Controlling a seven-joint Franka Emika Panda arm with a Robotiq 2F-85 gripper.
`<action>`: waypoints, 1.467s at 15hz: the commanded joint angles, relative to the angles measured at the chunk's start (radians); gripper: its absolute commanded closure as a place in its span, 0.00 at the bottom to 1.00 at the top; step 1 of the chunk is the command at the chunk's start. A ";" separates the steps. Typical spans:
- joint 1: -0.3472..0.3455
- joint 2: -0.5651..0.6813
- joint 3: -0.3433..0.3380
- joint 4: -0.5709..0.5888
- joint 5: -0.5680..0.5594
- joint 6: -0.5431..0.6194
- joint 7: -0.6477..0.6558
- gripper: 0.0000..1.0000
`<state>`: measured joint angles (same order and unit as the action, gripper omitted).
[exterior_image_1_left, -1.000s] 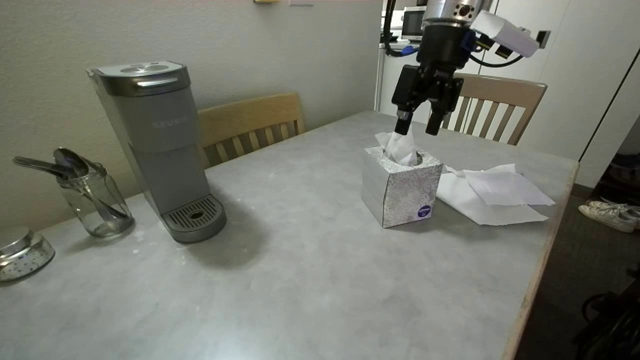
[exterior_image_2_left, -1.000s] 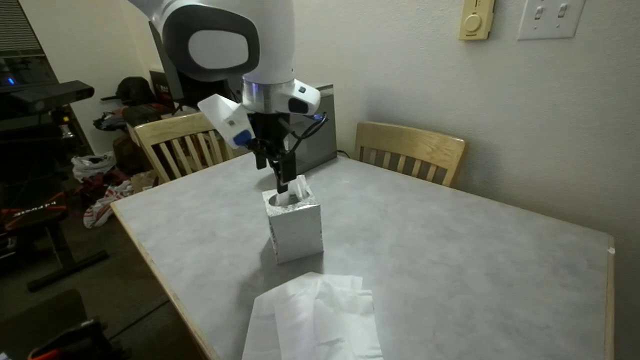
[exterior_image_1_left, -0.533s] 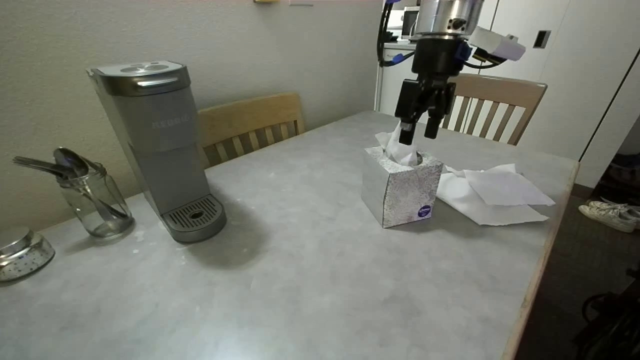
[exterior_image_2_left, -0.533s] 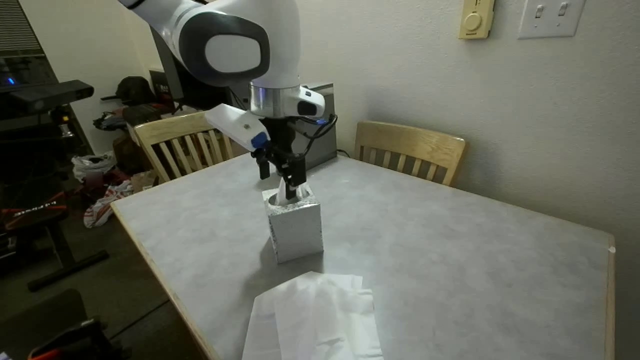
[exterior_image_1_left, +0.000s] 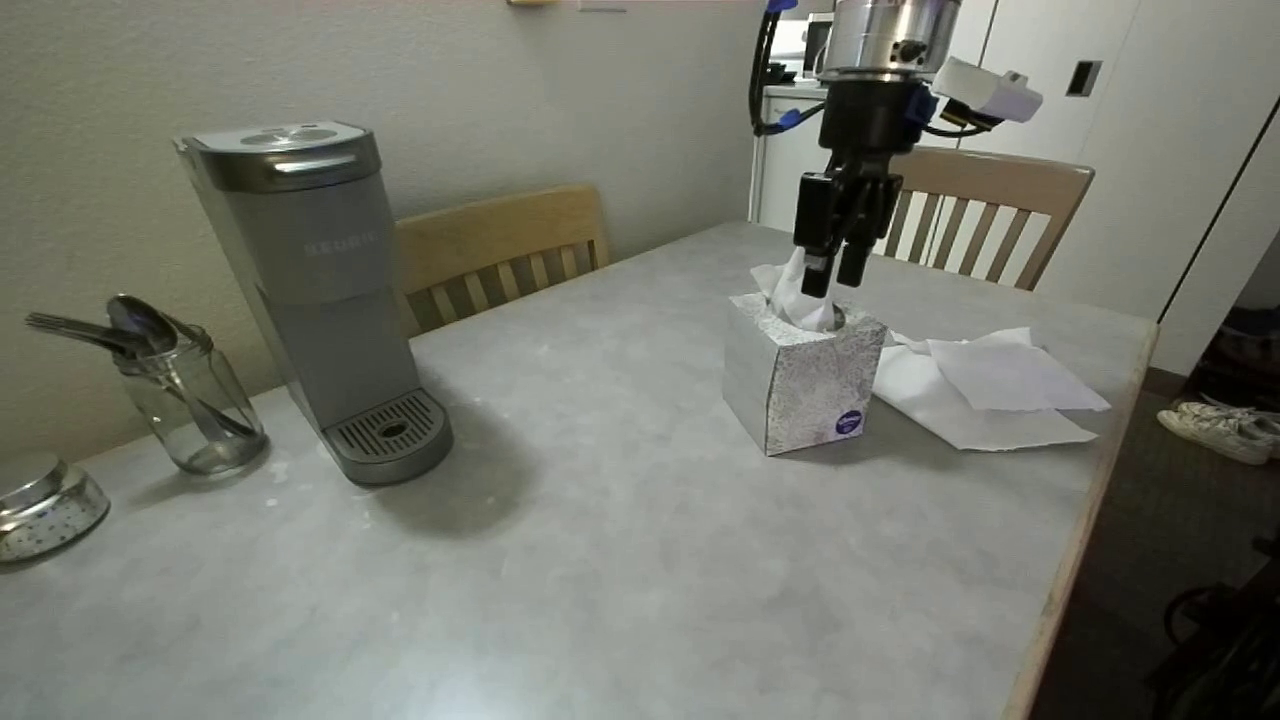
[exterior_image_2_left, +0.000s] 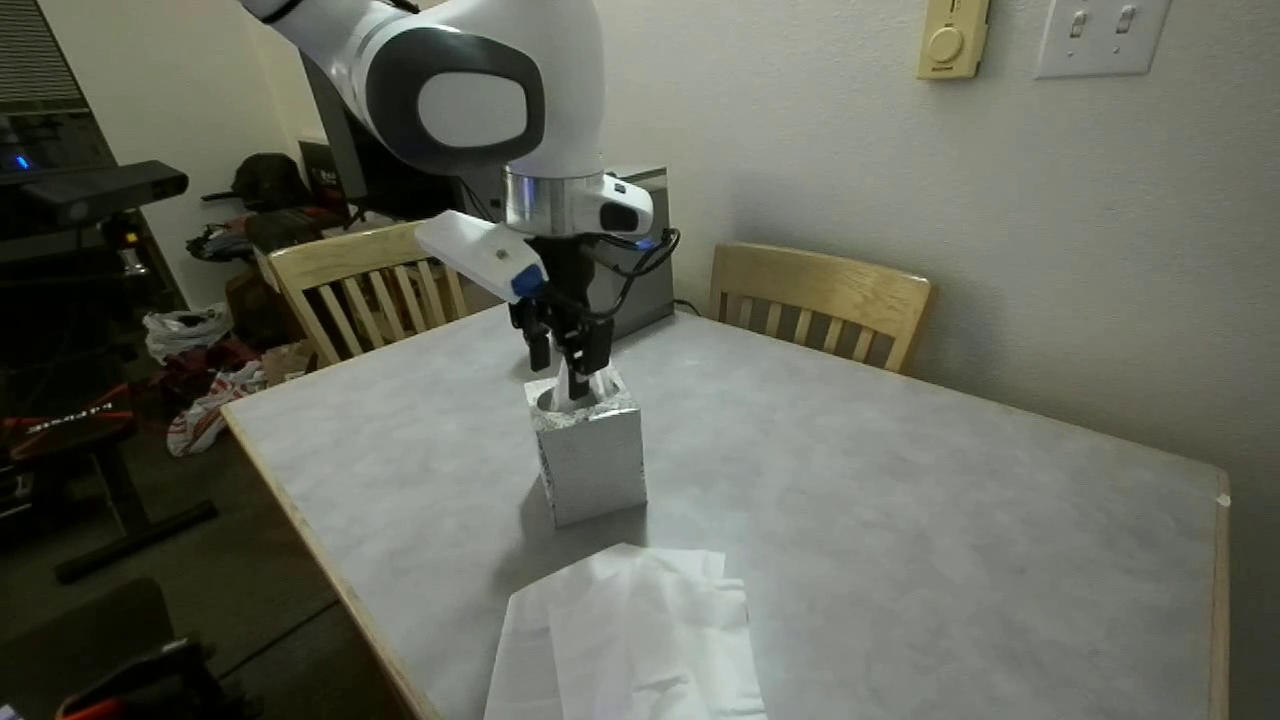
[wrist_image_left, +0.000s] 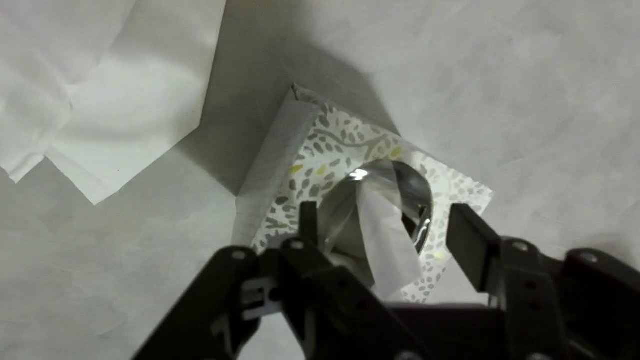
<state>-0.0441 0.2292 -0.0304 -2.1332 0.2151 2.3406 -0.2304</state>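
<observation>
My gripper (wrist_image_left: 383, 220) points down over a patterned tissue box (wrist_image_left: 350, 130), its jaws open and partly drawn in. A white tissue (wrist_image_left: 387, 245) sticks up from the box's round opening and stands between the two fingers, with bare space on both sides in the wrist view. In both exterior views the fingertips are just above the box top, close beside the tissue (exterior_image_1_left: 790, 295). Whether a finger brushes the tissue cannot be told. The box (exterior_image_2_left: 595, 470) stands upright on the grey table.
White paper sheets (exterior_image_1_left: 1000, 390) lie flat beside the box. A grey coffee maker (exterior_image_1_left: 330, 250), a glass jar with cutlery (exterior_image_1_left: 205, 425) and a small lidded jar (exterior_image_1_left: 45, 515) stand along the wall side. Wooden chairs (exterior_image_2_left: 820, 305) surround the table, whose edge (exterior_image_1_left: 1075, 560) shows.
The gripper has come down toward the box. Its fingers have moved closer together. The box has stayed in place.
</observation>
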 joint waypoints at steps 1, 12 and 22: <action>-0.023 0.014 0.014 0.017 0.011 -0.024 -0.020 0.60; -0.012 -0.042 0.005 0.012 -0.008 -0.092 0.108 1.00; -0.002 -0.119 -0.001 0.113 -0.060 -0.125 0.138 1.00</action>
<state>-0.0437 0.1329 -0.0306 -2.0539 0.1832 2.2397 -0.1076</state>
